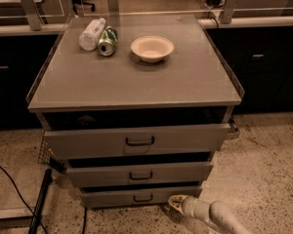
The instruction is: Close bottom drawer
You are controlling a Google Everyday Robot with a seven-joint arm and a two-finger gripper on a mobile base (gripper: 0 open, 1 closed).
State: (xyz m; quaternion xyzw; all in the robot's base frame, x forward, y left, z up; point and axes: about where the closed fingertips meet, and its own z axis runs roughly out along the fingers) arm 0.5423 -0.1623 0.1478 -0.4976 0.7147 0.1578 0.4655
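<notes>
— Three-drawer cabinet (136, 84); bottom drawer (143, 197) at 6 o'clock, slightly ajar.
— Gripper (175, 202)?
— At 5 o'clock, just beside that drawer's right end. Fingers together.
— On top?
— Bowl (152, 48), can (108, 41), bottle (92, 33), toward 12 o'clock.

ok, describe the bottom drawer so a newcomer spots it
Find the grey cabinet with the bowl on top. Of its three stacked fronts, the bottom drawer is lowest, by the floor. It is the narrowest and shallowest, with the tool at its right end.

gripper (175, 202) before bottom drawer (112, 198) right end, bowl (152, 48) atop cabinet (136, 84)
</notes>
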